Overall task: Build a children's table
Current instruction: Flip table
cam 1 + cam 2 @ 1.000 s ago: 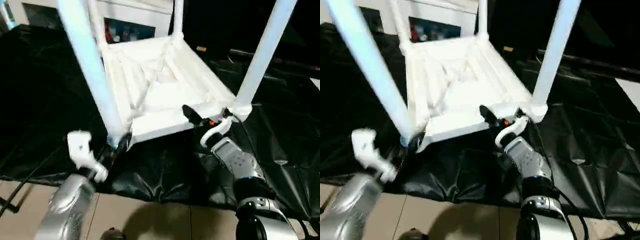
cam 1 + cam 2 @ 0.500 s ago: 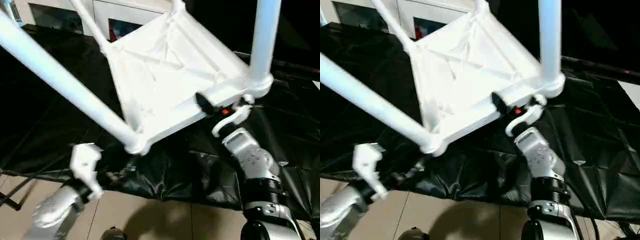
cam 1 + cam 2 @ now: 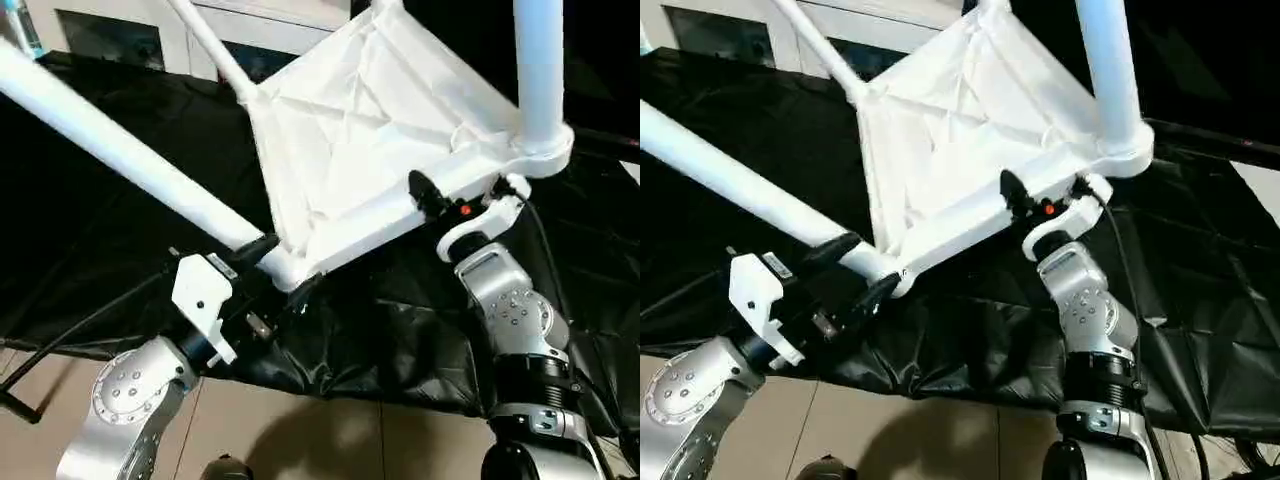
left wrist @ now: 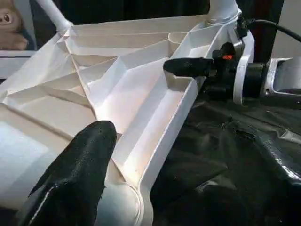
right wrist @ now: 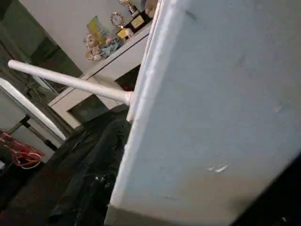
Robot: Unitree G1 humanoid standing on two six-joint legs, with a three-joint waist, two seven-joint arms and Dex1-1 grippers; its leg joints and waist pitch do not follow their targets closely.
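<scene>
The children's table (image 3: pixel 370 120) is white and tipped up on the black sheet, its ribbed underside facing me with legs fitted. One long leg (image 3: pixel 120 150) runs off to the left, another (image 3: pixel 540 70) rises at the right, and a thin far one (image 3: pixel 210 45) is at the back. My right gripper (image 3: pixel 432 205) is shut on the near rim beside the right corner socket, one black finger (image 4: pixel 188 66) lying inside the rim. My left gripper (image 3: pixel 275 268) is open and straddles the base of the left leg at the near-left corner; one finger (image 4: pixel 75 174) rests over the socket.
A crinkled black sheet (image 3: pixel 100 230) covers the work surface, its near edge hanging over tan floor (image 3: pixel 330 440). A white cabinet with glass doors (image 3: pixel 130 30) stands behind. A dark cable (image 3: pixel 60 340) trails at the near left. Toys sit on a shelf (image 5: pixel 101 42).
The table has tipped up further, its right corner raised by my right gripper. My left gripper has come up from below the near-left corner to straddle the leg's base.
</scene>
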